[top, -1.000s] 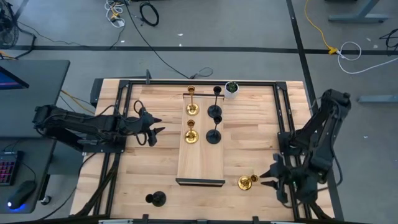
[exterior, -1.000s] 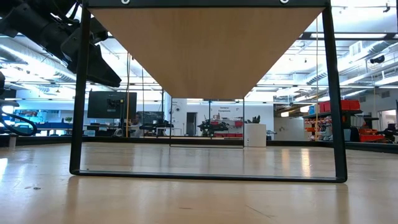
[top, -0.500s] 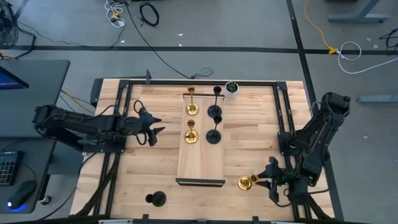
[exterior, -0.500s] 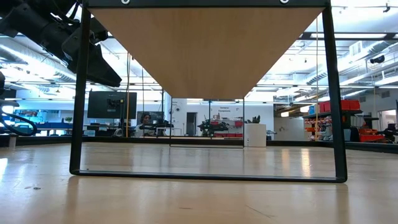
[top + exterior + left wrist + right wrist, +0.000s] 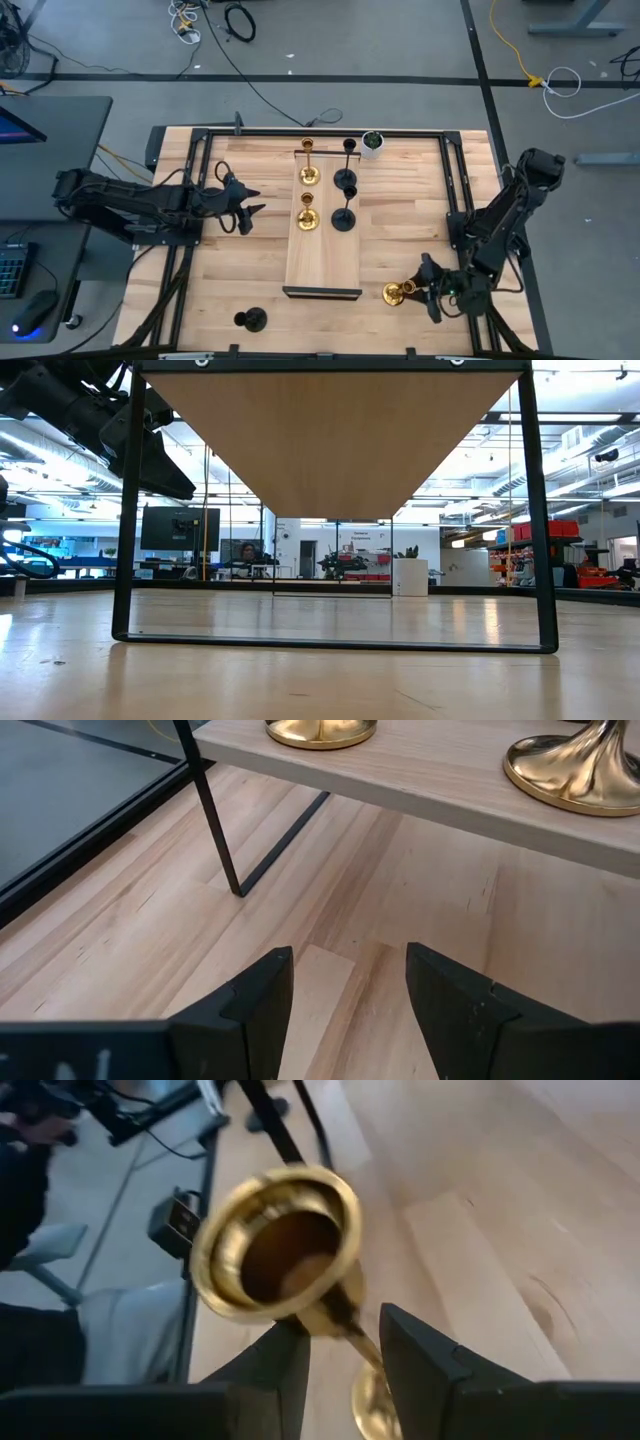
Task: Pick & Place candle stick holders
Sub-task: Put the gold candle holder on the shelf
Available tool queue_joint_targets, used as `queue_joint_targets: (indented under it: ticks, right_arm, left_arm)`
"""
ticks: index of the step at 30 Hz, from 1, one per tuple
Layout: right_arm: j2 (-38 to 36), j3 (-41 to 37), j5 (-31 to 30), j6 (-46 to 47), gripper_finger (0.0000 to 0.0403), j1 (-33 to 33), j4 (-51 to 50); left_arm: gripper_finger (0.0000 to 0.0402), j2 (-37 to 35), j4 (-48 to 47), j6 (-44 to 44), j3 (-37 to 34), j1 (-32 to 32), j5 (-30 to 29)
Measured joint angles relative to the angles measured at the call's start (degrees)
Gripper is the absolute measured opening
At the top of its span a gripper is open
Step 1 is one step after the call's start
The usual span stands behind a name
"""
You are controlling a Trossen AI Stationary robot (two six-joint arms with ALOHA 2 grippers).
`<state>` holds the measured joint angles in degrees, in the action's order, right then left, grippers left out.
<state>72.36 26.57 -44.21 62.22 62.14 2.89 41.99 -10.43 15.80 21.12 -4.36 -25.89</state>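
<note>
Grey floor [image 5: 400,40] with loose cables [image 5: 240,20] (black, yellow, white). Beyond the table: bright ceiling lights [image 5: 590,420], dark monitor [image 5: 180,528], white cabinet [image 5: 410,576], seated person [image 5: 246,552].

I could read only a word like "Equipment" on the far white wall: nothing on the pale wooden table [image 5: 400,200], nothing on my own dark arms, and nothing else legible in the room beyond.
</note>
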Motion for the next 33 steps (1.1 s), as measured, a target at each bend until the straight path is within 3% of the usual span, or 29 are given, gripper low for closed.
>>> queue_joint_targets:
  ticks: [12, 21, 33]
  right_arm:
    - [0.0, -0.61, 0.16, -4.68, 0.0114, -1.21, 3.32]
    - [-0.02, -0.63, -0.7, -7.2, 0.0018, -1.26, 3.31]
    - [-0.15, -0.61, -0.29, -8.31, 0.0014, -4.45, 3.08]
  left_arm:
    - [0.0197, -0.01, -0.01, 0.01, 0.0, 0.0, 0.0]
    - [0.0197, 0.0, -0.03, -0.01, 0.0, 0.01, 0.0]
    - [0.0197, -0.02, -0.05, -0.02, 0.0, 0.0, 0.19]
